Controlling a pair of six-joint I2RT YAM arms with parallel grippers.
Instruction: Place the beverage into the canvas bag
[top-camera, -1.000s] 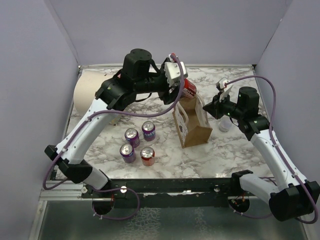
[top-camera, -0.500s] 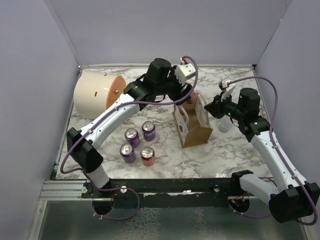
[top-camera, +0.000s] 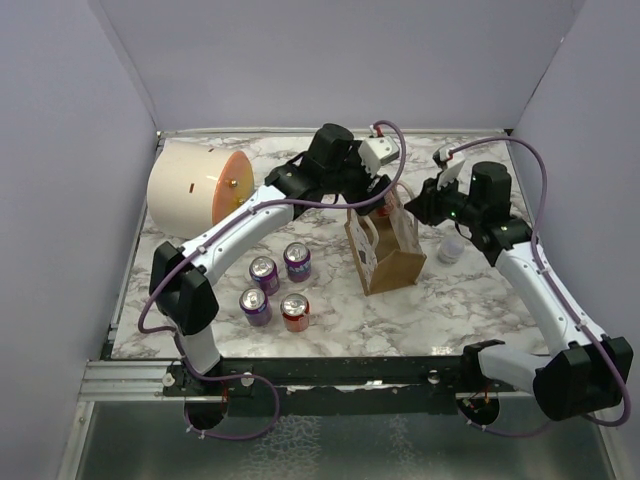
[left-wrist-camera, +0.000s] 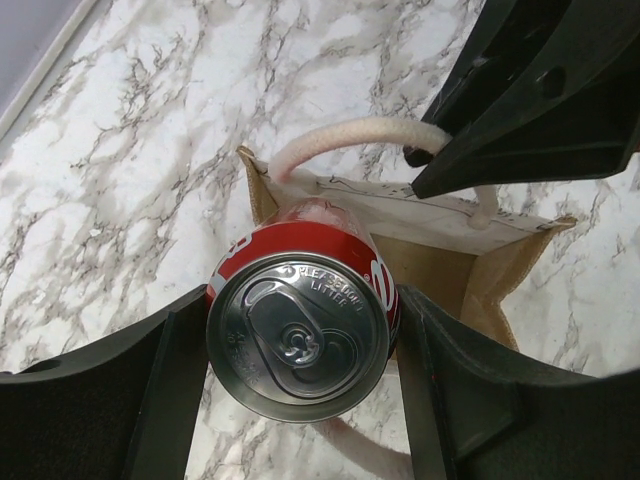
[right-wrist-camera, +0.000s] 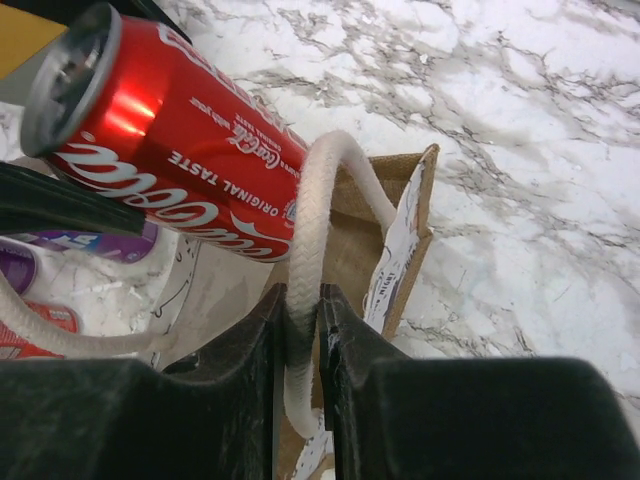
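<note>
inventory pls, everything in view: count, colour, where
canvas bag: 1, brown, table centre, upright
cola can: 1, red, held tilted above the bag's opening
standing cans: 4, three purple and one red-orange, clustered left of the bag
cylinder: 1, cream with orange face, far left, on its side
small item: 1, whitish, right of the bag; too unclear to name
table: 1, white-grey marble
left gripper: 1, black, fingers shut on cola can
right gripper: 1, black, fingers pinching white handle
</note>
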